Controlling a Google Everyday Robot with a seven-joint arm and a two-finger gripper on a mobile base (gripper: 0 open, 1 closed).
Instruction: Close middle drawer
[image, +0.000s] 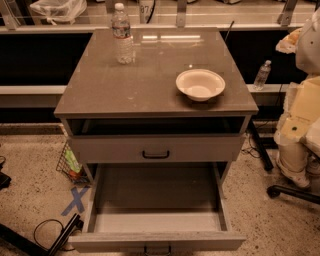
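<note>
Well apart: open middle drawer (157, 241), jaws at right edge.

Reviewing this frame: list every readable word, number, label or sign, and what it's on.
"87": digits on a white object behind the cabinet; a third character is unclear.
"X": blue tape cross on the floor.
Water bottle label: too blurred to read.
Second bottle label: too small to read.
Middle drawer, pulled out, and gripper, low at the right edge beside the cabinet: no text.
</note>
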